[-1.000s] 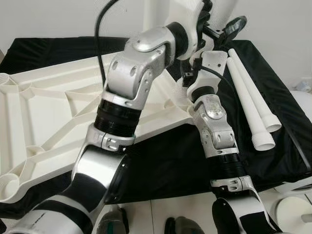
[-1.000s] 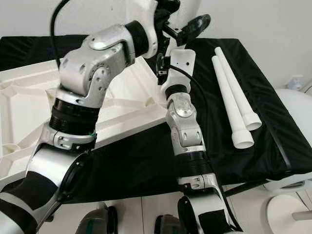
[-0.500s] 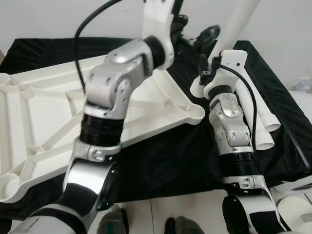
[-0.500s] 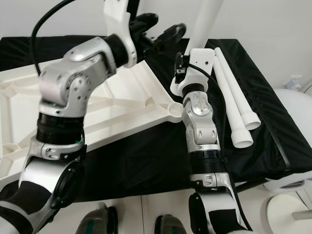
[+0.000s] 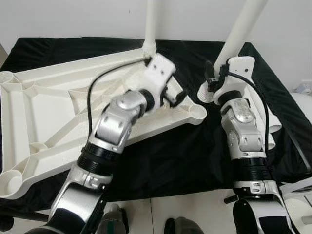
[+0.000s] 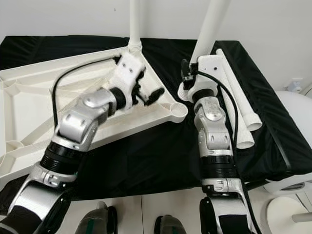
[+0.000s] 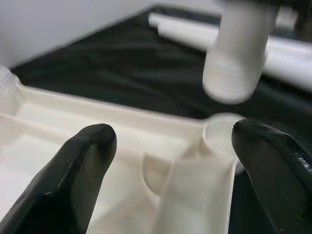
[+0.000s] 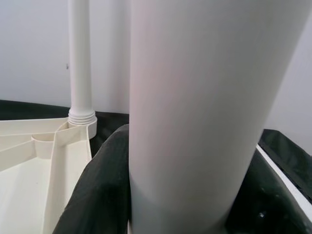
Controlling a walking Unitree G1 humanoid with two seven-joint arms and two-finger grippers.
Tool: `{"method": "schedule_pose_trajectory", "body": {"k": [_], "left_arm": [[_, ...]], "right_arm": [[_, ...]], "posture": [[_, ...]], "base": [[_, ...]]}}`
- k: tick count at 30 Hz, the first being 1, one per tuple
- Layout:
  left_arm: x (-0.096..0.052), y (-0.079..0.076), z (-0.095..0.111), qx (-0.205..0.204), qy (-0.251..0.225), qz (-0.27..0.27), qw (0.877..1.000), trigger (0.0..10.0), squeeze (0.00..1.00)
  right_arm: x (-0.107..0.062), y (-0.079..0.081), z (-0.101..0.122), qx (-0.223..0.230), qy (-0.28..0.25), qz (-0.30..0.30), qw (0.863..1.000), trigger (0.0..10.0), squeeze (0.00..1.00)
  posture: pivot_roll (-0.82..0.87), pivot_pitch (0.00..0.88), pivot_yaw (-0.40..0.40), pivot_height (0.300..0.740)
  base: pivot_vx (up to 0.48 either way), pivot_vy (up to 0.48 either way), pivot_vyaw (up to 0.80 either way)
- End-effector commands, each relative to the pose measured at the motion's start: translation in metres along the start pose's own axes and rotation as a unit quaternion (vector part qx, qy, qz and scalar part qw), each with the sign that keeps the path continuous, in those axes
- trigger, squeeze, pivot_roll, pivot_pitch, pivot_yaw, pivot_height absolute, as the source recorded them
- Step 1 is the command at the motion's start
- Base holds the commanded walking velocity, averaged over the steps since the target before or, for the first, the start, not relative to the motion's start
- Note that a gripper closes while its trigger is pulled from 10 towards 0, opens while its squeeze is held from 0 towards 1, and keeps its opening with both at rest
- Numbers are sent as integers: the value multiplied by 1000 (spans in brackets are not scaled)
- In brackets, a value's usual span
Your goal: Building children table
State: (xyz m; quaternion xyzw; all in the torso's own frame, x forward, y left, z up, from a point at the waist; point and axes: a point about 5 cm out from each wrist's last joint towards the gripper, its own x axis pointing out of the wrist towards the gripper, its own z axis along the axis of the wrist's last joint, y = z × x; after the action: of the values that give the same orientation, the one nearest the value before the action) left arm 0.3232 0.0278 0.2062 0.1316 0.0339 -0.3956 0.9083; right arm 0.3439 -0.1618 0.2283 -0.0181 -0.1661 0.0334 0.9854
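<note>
An upside-down white table top (image 5: 53, 112) lies on a black cloth. One white leg (image 5: 150, 24) stands upright in its far corner socket. My right gripper (image 5: 214, 80) is shut on a second white leg (image 5: 241, 29), which leans slightly; its threaded end (image 7: 234, 73) hovers just above and beside the empty near-right corner socket (image 5: 197, 112). My left gripper (image 7: 170, 156) is open, its fingers (image 7: 83, 161) spread wide low over the table top's rib, close to that socket. The held leg (image 8: 204, 97) sits between my right gripper's fingers.
Two more white legs (image 5: 269, 124) lie side by side on the cloth, behind my right arm. The black cloth (image 5: 165, 161) ends at the front edge near my feet. White round objects (image 5: 297, 190) sit on the floor at the right. A white wall stands behind.
My left arm has dropped from high up to low over the table top. My right gripper has carried the leg rightward, keeping its threaded end at the same height beside the corner socket.
</note>
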Motion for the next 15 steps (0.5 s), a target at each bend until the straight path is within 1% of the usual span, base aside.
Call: {"method": "schedule_pose_trajectory", "body": {"k": [1, 6, 8, 9, 10, 11, 12, 13, 15], "left_arm": [[4, -8, -10, 7, 19, 10, 1000, 10000, 0], [7, -15, -17, 14, 30, -2, 999, 10000, 0], [10, -22, -26, 13, 47, -18, 999, 10000, 0], [10, -22, -26, 13, 47, -18, 999, 10000, 0], [12, -26, -29, 23, 54, -21, 998, 10000, 0], [12, -26, -29, 23, 54, -21, 998, 10000, 0], [14, -30, -32, 28, 60, -25, 997, 10000, 0], [14, -30, -32, 28, 60, -25, 997, 10000, 0], [21, -39, -38, 36, 79, -32, 996, 10000, 0]], "right_arm": [[-4, -1, 1, 3, -9, 5, 1000, 10000, 0], [-7, -2, -2, 4, -4, 9, 1000, 10000, 0], [-9, -4, -6, 2, 4, 8, 1000, 10000, 0], [-9, -4, -6, 2, 4, 8, 1000, 10000, 0], [-10, -5, -8, 0, 7, 8, 1000, 10000, 0], [-10, -5, -8, 0, 7, 8, 1000, 10000, 0], [-10, -4, -8, 0, 9, 9, 1000, 10000, 0], [-10, -4, -8, 0, 9, 9, 1000, 10000, 0], [-10, -3, -9, -1, 9, 11, 1000, 10000, 0]], "posture": [[-1, 69, -51, 740], [-4, 72, -49, 740], [-6, 76, -45, 740], [-6, 76, -45, 740], [-7, 79, -39, 740], [-7, 79, -39, 740], [-8, 80, -38, 740], [-8, 80, -38, 740], [-9, 80, -35, 740]], "base": [[0, 0, 0], [0, 0, 0], [0, 0, 0], [0, 0, 0], [0, 0, 0], [0, 0, 0], [0, 0, 0], [0, 0, 0], [0, 0, 0]]}}
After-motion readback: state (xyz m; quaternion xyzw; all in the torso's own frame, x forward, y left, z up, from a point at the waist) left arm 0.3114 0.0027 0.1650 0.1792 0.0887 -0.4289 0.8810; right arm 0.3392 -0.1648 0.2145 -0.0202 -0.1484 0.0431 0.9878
